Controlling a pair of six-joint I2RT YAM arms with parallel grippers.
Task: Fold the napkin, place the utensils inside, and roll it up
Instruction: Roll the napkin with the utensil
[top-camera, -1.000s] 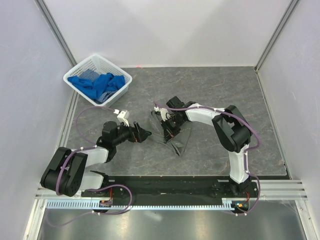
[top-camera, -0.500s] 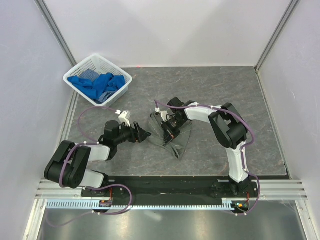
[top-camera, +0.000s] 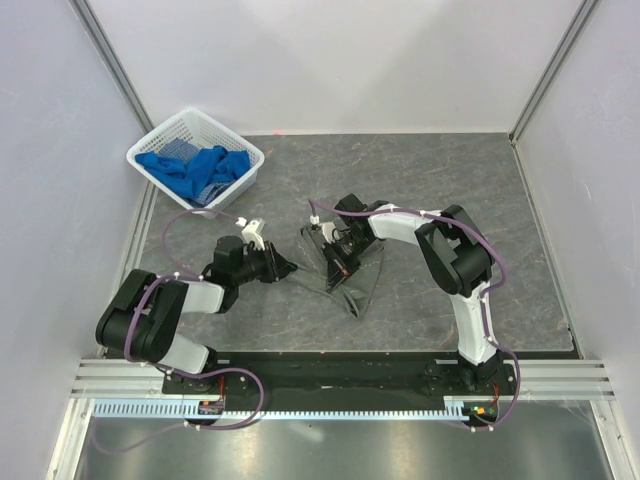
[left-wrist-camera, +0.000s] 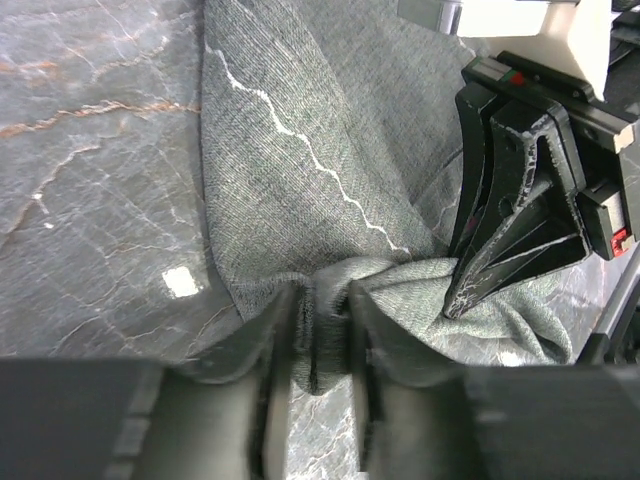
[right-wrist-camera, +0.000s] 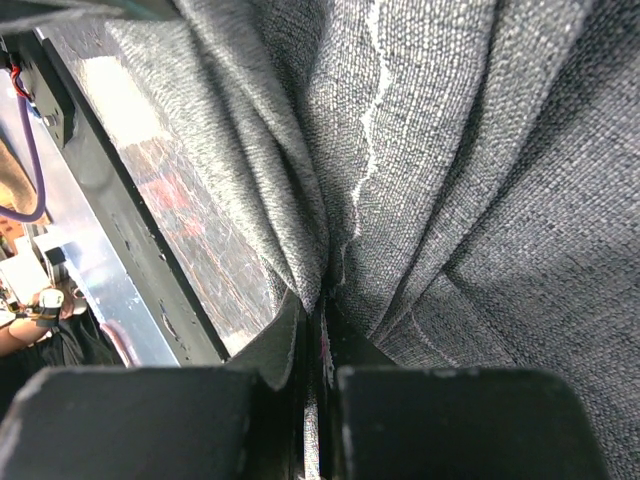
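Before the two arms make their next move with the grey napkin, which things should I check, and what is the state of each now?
1. Left gripper holds the napkin: ok, a fold is pinched between its fingers.
2. Right gripper holds the napkin: ok, cloth is clamped between its shut fingers.
3. Napkin lies flat: not ok, it is bunched and creased between the grippers.
4. Fork located: cannot tell, no view shows it.
5. Grippers apart: ok, close but not touching in the left wrist view.
6. Basket of blue cloths clear of the napkin: ok, it stands at the far left corner.
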